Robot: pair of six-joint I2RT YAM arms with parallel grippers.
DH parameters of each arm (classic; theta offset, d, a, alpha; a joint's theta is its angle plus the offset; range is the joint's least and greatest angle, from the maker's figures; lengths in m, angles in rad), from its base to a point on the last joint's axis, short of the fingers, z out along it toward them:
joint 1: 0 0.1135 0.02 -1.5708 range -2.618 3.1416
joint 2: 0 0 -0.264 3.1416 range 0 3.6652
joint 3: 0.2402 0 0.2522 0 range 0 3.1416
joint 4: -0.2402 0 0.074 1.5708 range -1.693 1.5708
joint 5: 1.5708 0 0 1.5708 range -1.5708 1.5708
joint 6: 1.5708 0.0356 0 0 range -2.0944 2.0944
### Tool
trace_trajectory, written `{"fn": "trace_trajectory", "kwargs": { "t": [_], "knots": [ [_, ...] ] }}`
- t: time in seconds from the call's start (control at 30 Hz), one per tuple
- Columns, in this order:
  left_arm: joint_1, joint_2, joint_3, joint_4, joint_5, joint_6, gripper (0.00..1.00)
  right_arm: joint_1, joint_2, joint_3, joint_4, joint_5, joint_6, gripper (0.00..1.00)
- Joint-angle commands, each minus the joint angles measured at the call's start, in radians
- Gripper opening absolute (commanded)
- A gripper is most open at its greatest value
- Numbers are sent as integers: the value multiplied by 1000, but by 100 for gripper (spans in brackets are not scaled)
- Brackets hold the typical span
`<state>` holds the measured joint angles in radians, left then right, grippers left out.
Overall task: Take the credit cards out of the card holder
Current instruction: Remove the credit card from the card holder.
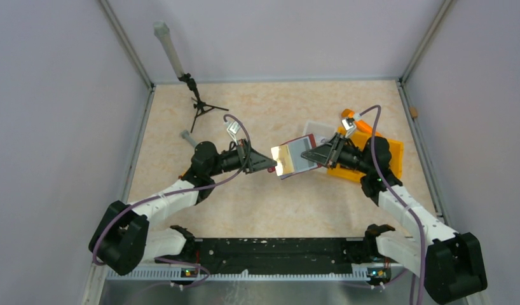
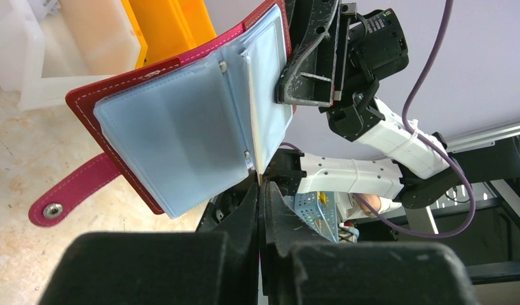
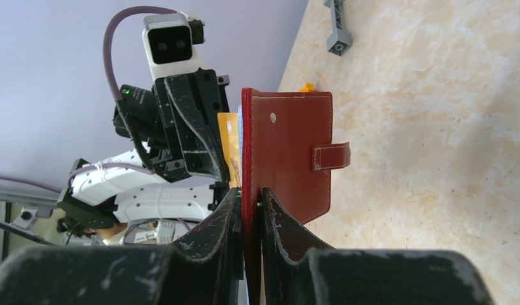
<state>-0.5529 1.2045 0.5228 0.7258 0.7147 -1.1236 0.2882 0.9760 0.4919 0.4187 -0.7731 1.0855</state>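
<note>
**A:** We see both arms meeting over the middle of the table. The card holder hangs in the air between them, clear of the surface.

**B:** The right gripper has it. From the right wrist we see the 2 fingers pressed onto the dark red cover, 1 on each face, clamped tight.

**A:** And the holder is spread open. Its pale grey sleeves face the left arm, and the strap tab dangles loose with its snap showing.

**B:** Now the left gripper. Its jaws are together on the thin edge of 1 tan-yellow card, right at the holder's left side.

**A:** Is that card free of its sleeve?

**B:** We cannot tell. From above its far edge meets or overlaps the holder.

**A:** Under the right arm we have the orange tray, with the white tray just beside it.

**B:** And a small black tripod stands at the far left, well apart from the action.
</note>
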Motion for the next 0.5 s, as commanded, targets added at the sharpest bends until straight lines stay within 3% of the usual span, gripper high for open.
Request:
{"fn": "trace_trajectory", "kwargs": {
  "t": [0.0, 0.23, 0.47],
  "knots": [
    [5, 6, 5, 66, 23, -1, 0, -9, -1, 22, 102, -32, 49, 0],
    [3, 56, 20, 137, 49, -37, 0, -8, 3, 19, 139, -51, 79, 0],
    [3, 80, 28, 188, 61, -64, 14, -8, 4, 22, 154, -63, 98, 0]
  ]
}}
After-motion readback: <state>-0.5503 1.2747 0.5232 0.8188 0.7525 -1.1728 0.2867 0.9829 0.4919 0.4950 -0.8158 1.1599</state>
